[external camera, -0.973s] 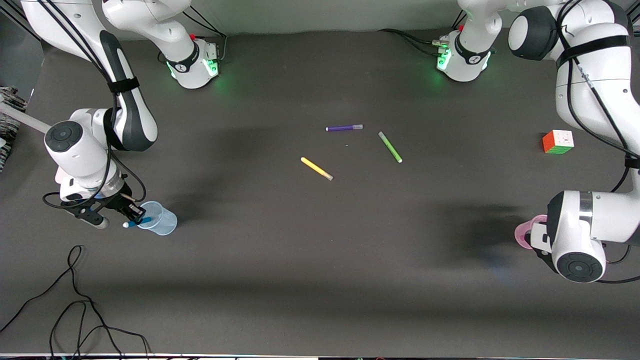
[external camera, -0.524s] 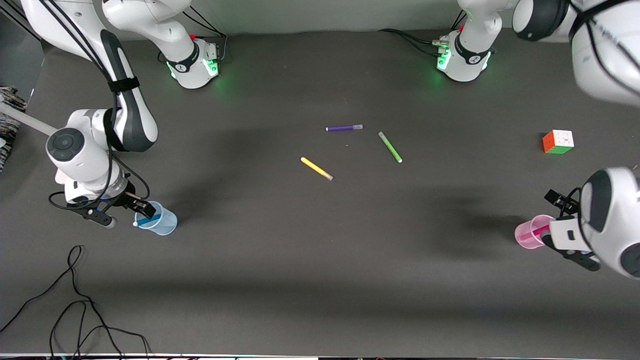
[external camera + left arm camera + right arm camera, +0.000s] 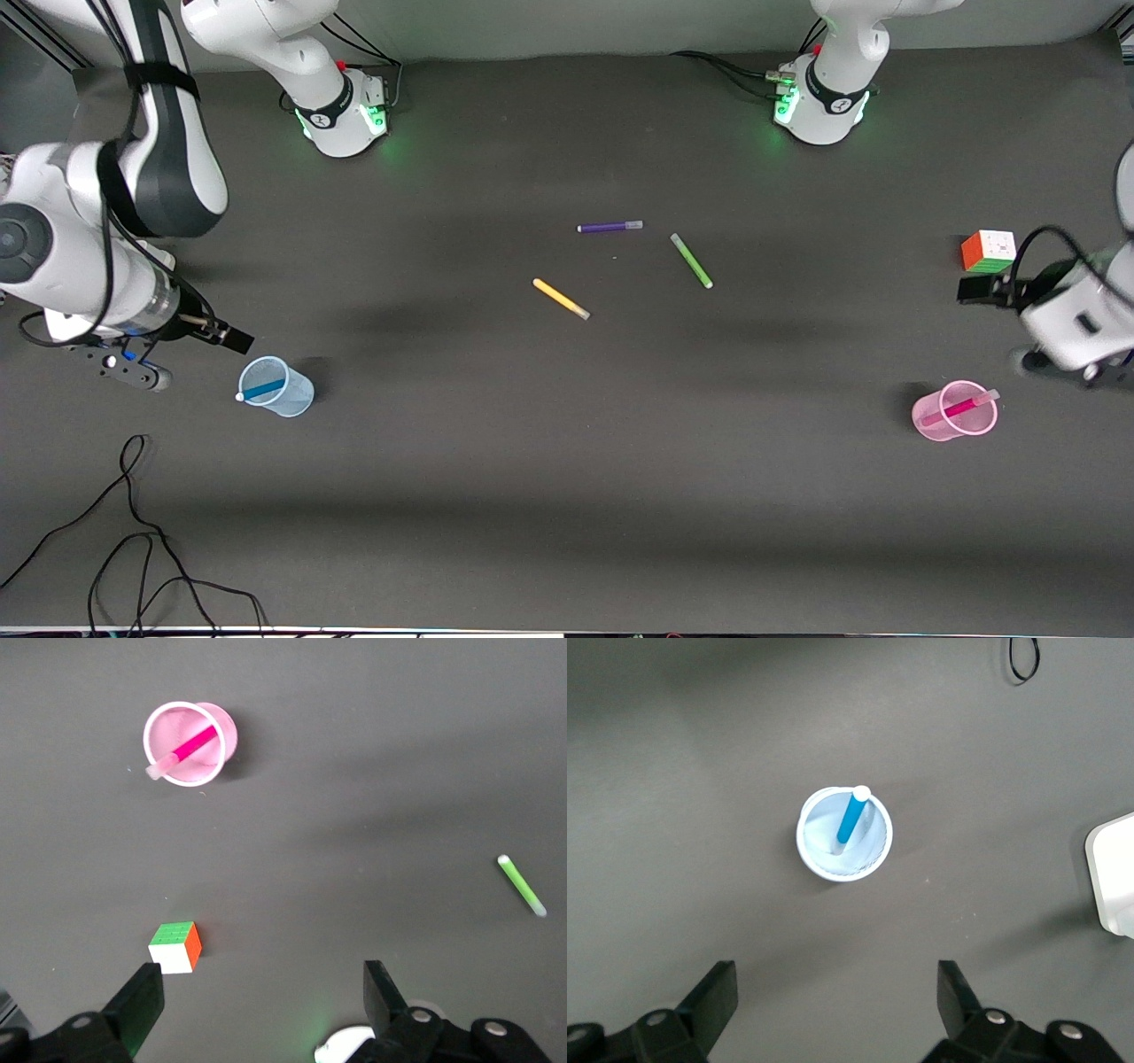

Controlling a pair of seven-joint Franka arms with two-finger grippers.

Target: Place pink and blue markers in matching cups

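The blue marker (image 3: 263,389) leans inside the pale blue cup (image 3: 297,399) at the right arm's end of the table. Both also show in the right wrist view, the marker (image 3: 850,819) in the cup (image 3: 873,855). My right gripper (image 3: 215,331) (image 3: 835,983) is open and empty, raised beside that cup. The pink marker (image 3: 957,408) leans inside the pale pink cup (image 3: 974,424) at the left arm's end, also in the left wrist view (image 3: 190,744), (image 3: 226,731). My left gripper (image 3: 979,291) is open and empty, raised near the cube (image 3: 261,983).
A purple marker (image 3: 609,227), a green marker (image 3: 691,260) and a yellow marker (image 3: 561,299) lie mid-table. A multicoloured puzzle cube (image 3: 989,251) sits farther from the front camera than the pink cup. Loose black cable (image 3: 133,532) lies near the front edge.
My right gripper let go of the blue marker in the blue cup and rose away. My left gripper left the pink marker in the pink cup and lifted toward the cube.
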